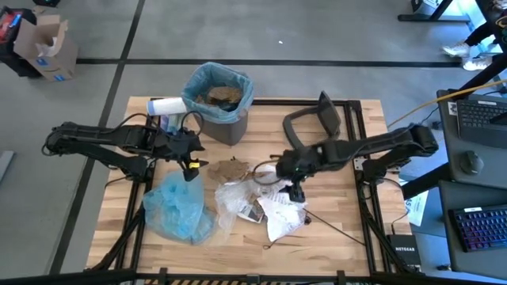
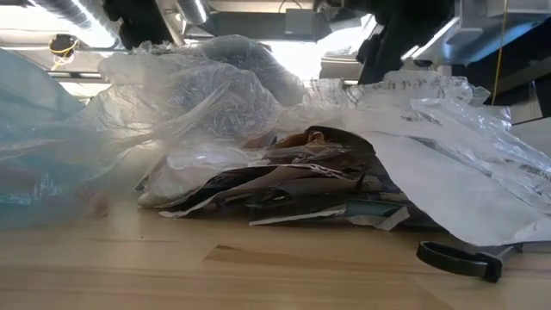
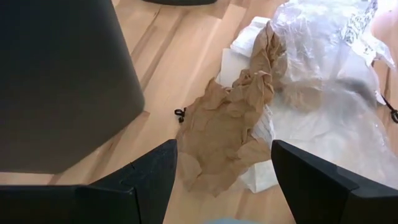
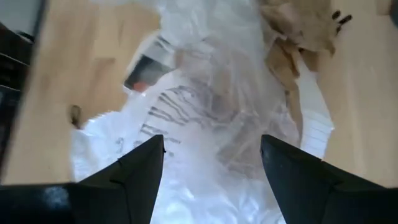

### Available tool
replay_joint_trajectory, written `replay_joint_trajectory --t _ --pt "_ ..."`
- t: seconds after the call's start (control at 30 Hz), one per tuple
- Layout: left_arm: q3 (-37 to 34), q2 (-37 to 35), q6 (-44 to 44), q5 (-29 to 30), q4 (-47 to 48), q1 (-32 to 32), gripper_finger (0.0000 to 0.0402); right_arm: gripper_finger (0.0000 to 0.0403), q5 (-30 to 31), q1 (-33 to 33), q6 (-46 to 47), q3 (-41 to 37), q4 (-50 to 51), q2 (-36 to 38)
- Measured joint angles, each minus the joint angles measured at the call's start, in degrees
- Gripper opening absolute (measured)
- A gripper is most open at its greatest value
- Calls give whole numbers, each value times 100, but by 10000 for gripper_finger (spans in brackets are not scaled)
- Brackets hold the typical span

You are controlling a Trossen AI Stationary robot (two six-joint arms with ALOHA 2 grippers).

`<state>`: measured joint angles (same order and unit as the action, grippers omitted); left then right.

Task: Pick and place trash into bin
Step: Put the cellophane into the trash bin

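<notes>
The trash (image 1: 253,202) lies mid-table, its brown paper (image 3: 227,121) running from 9 to 3 o'clock. My left gripper (image 1: 190,165) and right gripper (image 1: 295,190) hover spread wide, empty. The bin (image 1: 218,101) stands at 12 on the wooden table (image 1: 333,229).

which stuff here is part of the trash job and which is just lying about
Job: brown paper, clear wrap, white mailer, bin, left gripper, right gripper.
Lying about: bin lid, blue bag, cardboard box.
</notes>
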<state>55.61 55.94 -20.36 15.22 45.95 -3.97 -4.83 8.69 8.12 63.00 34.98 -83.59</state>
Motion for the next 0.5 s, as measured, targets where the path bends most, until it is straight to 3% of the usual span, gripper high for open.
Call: replay_joint_trajectory --t 0.3,0.4,0.5 --pt "0 7 -49 -1 -11 0 253 250 617 17 51 2 -133 -1243" --pt "0 4 -55 0 -12 -1 253 204 739 13 52 2 10 -1522" --pt "0 7 -57 0 -10 -17 253 116 714 -9 53 2 43 -1603"
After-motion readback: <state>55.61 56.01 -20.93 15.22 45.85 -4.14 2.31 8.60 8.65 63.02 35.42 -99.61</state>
